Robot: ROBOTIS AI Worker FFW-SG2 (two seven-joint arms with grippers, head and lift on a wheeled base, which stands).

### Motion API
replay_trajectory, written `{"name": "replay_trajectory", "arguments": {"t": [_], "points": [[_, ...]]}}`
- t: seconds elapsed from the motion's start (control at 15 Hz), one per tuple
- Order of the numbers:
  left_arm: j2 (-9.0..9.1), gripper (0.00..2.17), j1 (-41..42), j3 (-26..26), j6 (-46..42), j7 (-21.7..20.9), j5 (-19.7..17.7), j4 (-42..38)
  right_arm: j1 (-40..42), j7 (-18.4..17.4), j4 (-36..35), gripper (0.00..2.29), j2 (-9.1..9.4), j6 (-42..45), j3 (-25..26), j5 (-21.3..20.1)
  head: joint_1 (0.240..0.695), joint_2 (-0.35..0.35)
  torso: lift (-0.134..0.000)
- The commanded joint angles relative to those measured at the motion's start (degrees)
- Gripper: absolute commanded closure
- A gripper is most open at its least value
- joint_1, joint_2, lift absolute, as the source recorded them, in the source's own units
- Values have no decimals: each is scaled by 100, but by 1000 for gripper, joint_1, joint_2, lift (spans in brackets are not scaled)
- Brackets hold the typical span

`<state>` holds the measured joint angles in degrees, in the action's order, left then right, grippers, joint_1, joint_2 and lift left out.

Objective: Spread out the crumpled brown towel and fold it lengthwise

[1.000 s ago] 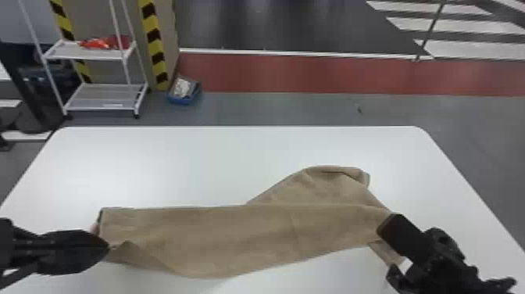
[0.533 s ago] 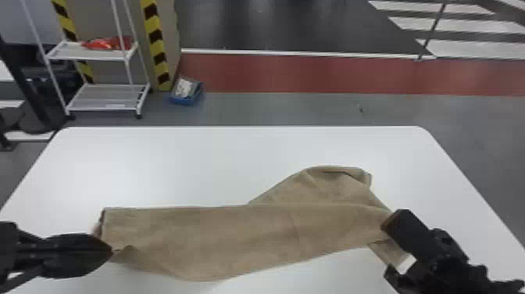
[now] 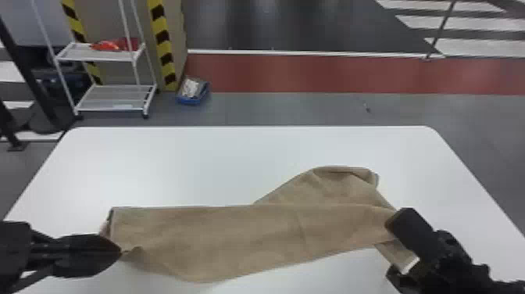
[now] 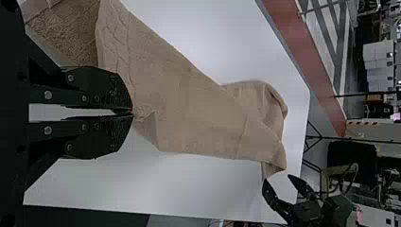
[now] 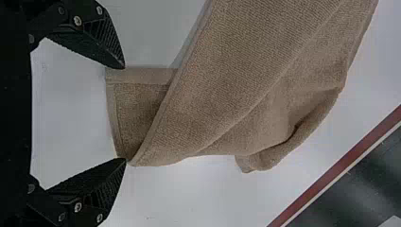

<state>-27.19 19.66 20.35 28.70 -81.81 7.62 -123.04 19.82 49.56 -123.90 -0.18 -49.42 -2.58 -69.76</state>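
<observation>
"The fingers?"

"The left gripper (image 4: 132, 112), at eight o'clock in the head view, pinches the brown towel (image 3: 242, 234); the right gripper (image 5: 125, 114), at four, gapes, holding nothing."

"And the towel?"

"Across the table (image 3: 195, 168) at six. Probably light, limp; best taken by its hemmed end (image 5: 142, 76), plain in the right wrist view, partly covered in the head view."

White counter (image 3: 250, 156), grey floor (image 3: 281, 111)

A red band (image 3: 312, 74) crosses beyond the counter; past it lie dark flooring (image 3: 293, 27) and white stripes (image 3: 465, 23). At left, a white rack (image 3: 113, 99) stands near yellow-and-black edging (image 3: 163, 37) and a blue box (image 3: 190, 101).
</observation>
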Motion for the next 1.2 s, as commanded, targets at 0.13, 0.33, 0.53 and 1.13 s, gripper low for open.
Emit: {"name": "replay_trajectory", "arguments": {"t": [0.13,0.33,0.53,1.13], "points": [[-32,1052,-15,-31,-62,-2,3,53,-136,54,270,255,23,-170,-85,-46,695,-42,-128],[-76,1052,-41,-31,-185,7,3,158,-153,124,252,370,23,-188,100,-46,695,-43,-128],[-94,1052,-85,-66,-220,16,3,211,-224,300,314,677,23,-311,241,-125,695,-54,-128],[-190,1052,-112,-75,-413,42,-6,404,-347,370,199,596,23,-592,882,6,695,-131,-128]]}}
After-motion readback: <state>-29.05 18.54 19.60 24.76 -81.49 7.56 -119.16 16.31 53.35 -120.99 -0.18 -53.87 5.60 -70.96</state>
